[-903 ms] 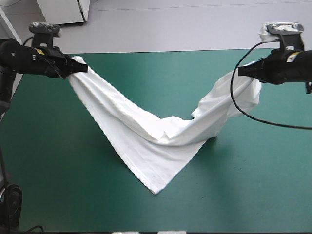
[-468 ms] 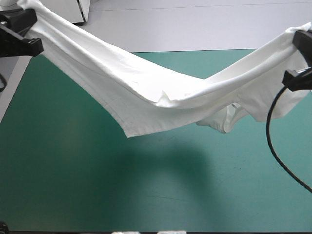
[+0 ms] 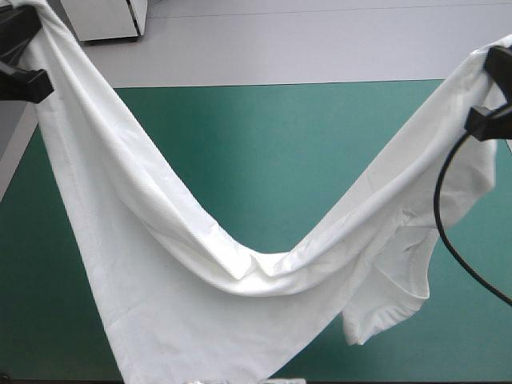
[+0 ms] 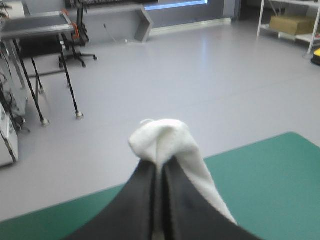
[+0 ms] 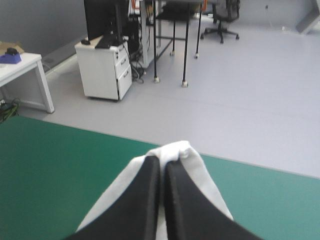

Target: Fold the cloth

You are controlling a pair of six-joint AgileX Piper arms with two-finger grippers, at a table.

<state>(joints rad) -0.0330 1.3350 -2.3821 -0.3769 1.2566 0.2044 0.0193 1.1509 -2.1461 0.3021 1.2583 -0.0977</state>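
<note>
Left fingers [image 4: 142,200] and right fingers [image 5: 147,200] each clench a bunch of cloth. Above the teal-green counter [image 3: 280,136], the T-shirt [image 3: 160,264], stretched nearly level just before, now sags in a deep V, one sleeve [image 3: 392,308] dangling. It is probably being lowered to spread flat.

Bright, even, diffuse light from overhead. High view: T-shirt [image 3: 160,264] reads near-blown white, folds only lightly shaded; soft-edged shadow on teal-green cover [image 3: 264,160] mid-frame, inside the sag. Wrist views: cover evenly lit, lower frame.
</note>
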